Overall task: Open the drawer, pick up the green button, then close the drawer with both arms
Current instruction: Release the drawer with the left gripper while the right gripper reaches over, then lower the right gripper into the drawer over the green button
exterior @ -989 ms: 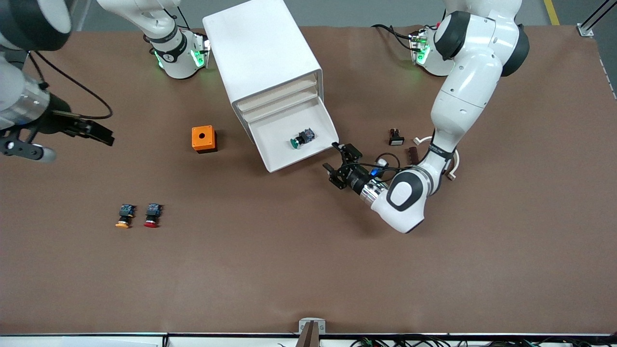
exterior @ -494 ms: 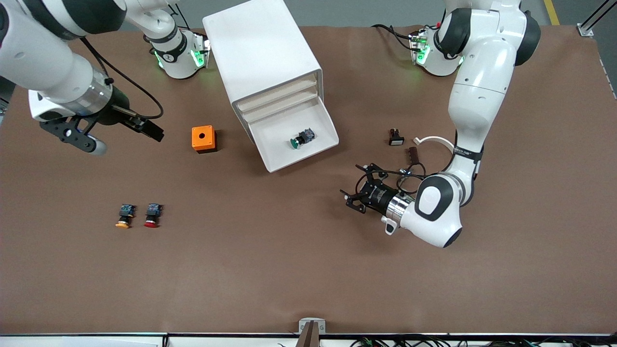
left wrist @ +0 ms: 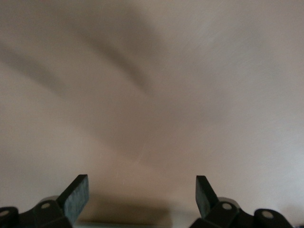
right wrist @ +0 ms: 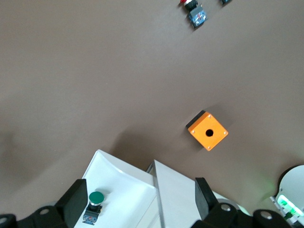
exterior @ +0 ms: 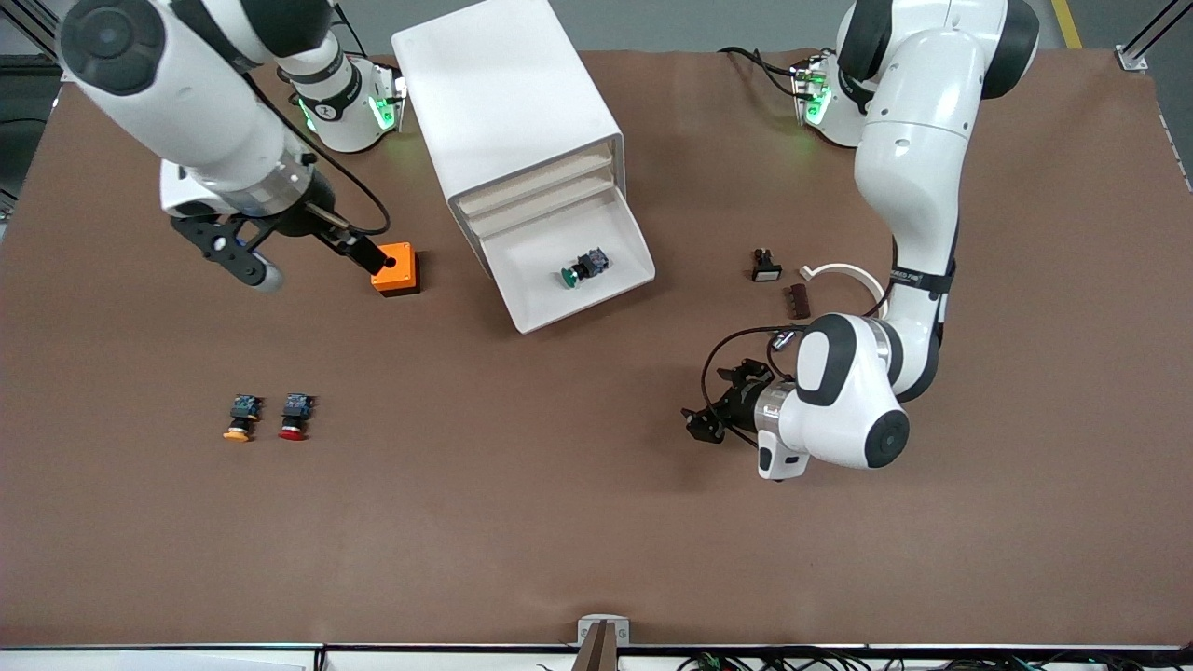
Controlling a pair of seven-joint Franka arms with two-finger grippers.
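The white cabinet stands at the middle of the table's back, and its lowest drawer is pulled out. The green-capped button lies on its side in the drawer. It also shows in the right wrist view, in the drawer. My right gripper is open and empty in the air, over the table beside the orange box. My left gripper is open and empty, low over bare table, away from the drawer. The left wrist view shows only its fingers and table.
An orange box with a round hole stands beside the cabinet toward the right arm's end. A yellow-capped button and a red-capped button lie nearer the front camera. A small switch, a brown piece and a white ring lie by the left arm.
My left gripper has drawn back from the drawer's front corner toward the front camera. My right arm has swung in from the table's end to beside the orange box. The drawer stays open.
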